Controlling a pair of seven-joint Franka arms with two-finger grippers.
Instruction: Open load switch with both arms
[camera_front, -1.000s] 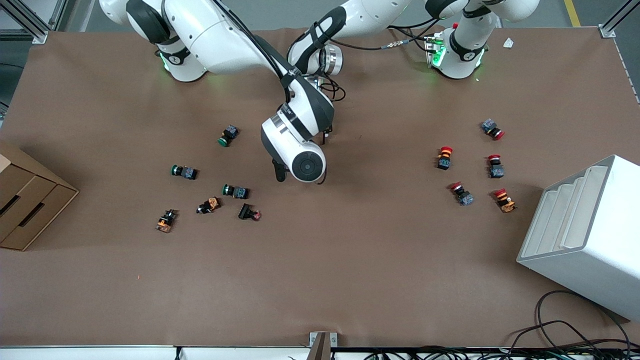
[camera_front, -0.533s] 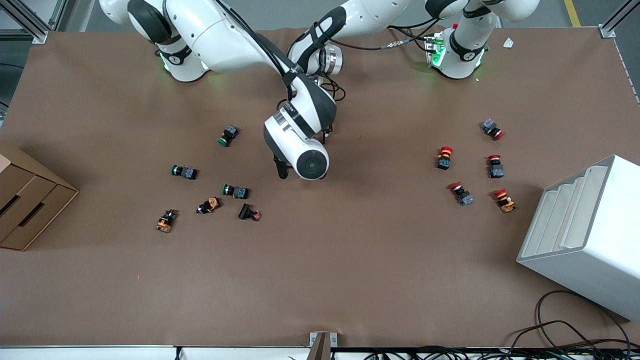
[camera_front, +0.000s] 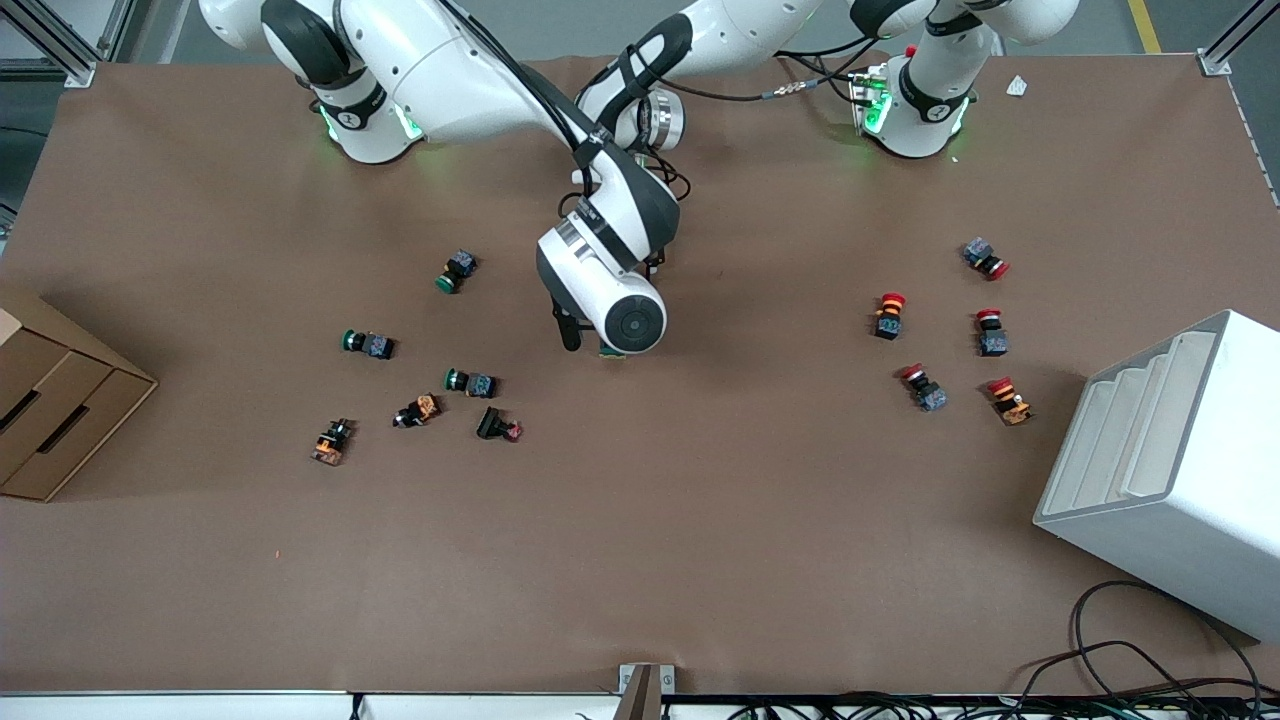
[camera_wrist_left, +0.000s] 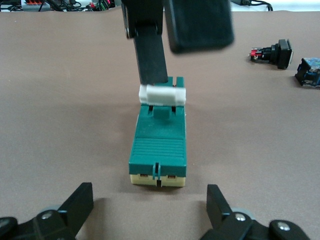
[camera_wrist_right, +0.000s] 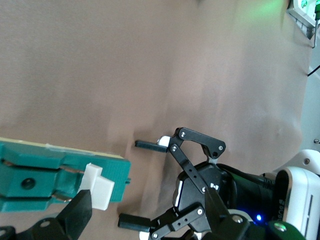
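While the left hand (camera_wrist_left: 150, 212) waits spread before the load switch (camera_wrist_left: 159, 145), the right hand (camera_wrist_left: 150, 55) touches its white lever tab (camera_wrist_left: 161, 94), also spread.

The front view looks down from high up over the whole table (camera_front: 640, 560), facing both robots. Each wrist view sits low and very close, and both show the load switch (camera_wrist_left: 159, 145).

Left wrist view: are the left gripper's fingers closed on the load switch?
No. The left gripper is open, its fingers apart and clear of the load switch on the table.
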